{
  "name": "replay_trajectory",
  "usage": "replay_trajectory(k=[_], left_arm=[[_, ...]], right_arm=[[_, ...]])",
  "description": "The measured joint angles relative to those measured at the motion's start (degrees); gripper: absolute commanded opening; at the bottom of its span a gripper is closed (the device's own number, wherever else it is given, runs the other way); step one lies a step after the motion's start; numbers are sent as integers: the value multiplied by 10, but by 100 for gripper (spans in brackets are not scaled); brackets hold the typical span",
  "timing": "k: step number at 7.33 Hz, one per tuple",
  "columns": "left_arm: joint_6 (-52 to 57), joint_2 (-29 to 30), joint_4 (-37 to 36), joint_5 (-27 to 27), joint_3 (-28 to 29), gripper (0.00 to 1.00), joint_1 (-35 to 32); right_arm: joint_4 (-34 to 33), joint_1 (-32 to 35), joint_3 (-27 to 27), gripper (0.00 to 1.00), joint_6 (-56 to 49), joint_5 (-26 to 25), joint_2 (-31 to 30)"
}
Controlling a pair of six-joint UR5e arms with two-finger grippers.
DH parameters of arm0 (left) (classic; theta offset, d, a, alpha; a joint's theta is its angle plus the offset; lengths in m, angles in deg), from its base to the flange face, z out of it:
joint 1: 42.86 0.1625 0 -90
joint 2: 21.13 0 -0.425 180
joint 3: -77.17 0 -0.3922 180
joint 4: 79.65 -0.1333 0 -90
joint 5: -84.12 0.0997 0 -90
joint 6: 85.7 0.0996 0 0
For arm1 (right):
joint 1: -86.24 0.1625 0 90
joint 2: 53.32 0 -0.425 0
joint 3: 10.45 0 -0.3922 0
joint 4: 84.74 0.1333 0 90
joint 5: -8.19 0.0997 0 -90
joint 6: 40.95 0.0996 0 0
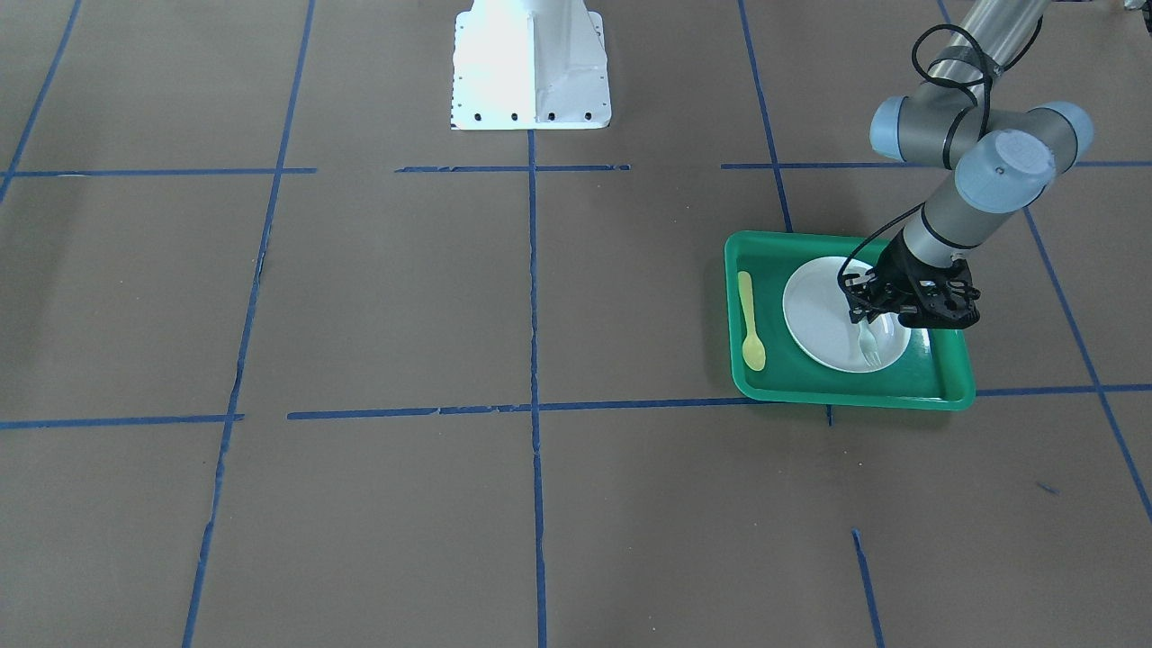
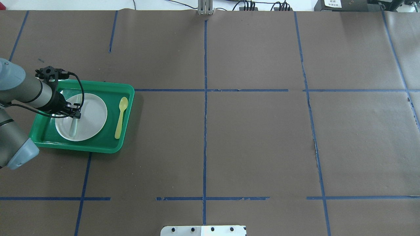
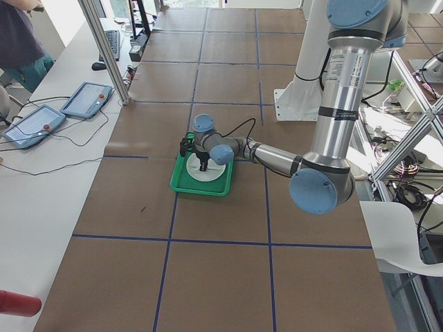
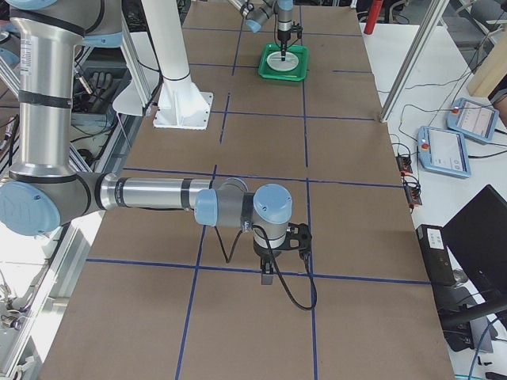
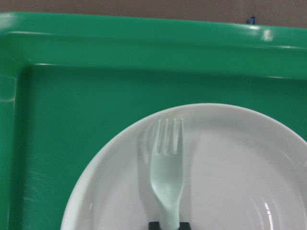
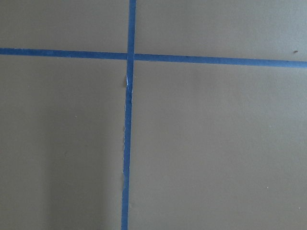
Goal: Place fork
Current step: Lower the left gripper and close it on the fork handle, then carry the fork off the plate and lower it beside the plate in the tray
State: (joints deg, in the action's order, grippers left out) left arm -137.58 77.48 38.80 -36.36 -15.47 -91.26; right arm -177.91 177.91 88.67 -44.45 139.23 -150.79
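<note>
The pale whitish-green fork (image 5: 167, 177) is between the fingertips of my left gripper (image 1: 866, 315), which is shut on its handle. The fork hangs low over the white plate (image 1: 823, 324), with its tines near the plate's rim; I cannot tell if it touches. The plate sits in the green tray (image 1: 855, 391). In the overhead view the left gripper (image 2: 74, 115) is over the plate's left part (image 2: 93, 113), with the fork (image 2: 73, 126) below it. My right gripper (image 4: 269, 277) points down over bare table; I cannot tell if it is open or shut.
A yellow spoon (image 2: 120, 118) lies in the tray (image 2: 98, 86) beside the plate, on the side toward the table's middle. The robot's white base (image 1: 531, 63) stands at the table's robot-side edge. Blue tape lines cross the brown table.
</note>
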Motion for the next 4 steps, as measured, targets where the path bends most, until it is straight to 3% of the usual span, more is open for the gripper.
replay_trajectory(k=[4], left_arm=[[63, -33, 3, -1, -18, 0, -36]], right_arm=[[0, 0, 0, 100, 0, 0, 0]])
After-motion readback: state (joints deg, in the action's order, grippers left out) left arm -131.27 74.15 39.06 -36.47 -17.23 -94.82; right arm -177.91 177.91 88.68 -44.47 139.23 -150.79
